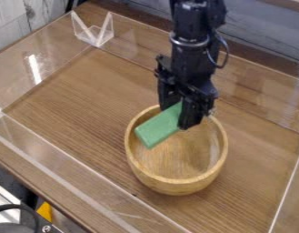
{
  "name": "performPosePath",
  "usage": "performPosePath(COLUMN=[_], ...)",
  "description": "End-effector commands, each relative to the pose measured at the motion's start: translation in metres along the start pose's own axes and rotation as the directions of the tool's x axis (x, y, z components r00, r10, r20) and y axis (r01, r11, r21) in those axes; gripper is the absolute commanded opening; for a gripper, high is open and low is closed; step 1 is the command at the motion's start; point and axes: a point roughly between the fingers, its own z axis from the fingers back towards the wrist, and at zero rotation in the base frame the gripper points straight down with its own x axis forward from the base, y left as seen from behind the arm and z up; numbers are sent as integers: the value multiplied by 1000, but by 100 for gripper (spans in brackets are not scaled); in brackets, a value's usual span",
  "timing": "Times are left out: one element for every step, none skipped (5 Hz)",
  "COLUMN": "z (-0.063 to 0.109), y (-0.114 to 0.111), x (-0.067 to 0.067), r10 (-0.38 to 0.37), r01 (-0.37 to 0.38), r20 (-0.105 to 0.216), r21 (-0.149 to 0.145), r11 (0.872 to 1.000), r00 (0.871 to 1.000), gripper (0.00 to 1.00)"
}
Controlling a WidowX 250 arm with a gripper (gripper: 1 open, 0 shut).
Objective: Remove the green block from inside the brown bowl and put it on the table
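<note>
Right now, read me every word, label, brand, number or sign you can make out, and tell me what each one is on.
There is no text I can read anywhere in this view.
Green block: no marking visible on the face that shows.
Brown bowl: no lettering visible.
Black robot arm and gripper: dark and blurred, so I cannot tell whether they carry any small print.

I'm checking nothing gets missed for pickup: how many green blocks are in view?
1: the green block, tilted in the gripper's grip over the brown bowl. Another small one could hide behind the arm.
</note>
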Motion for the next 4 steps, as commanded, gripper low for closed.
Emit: performPosePath(z=[27,33,31,13], y=[20,58,99,107], x=[1,-25,-59,-61], r10=[97,149,172,139], r01=[-100,-153,-178,-146], r20=[92,98,106,105], r21=[19,32,50,61], r11=[995,988,983,987], r00=[991,984,979,985], gripper=[0,0,0,0])
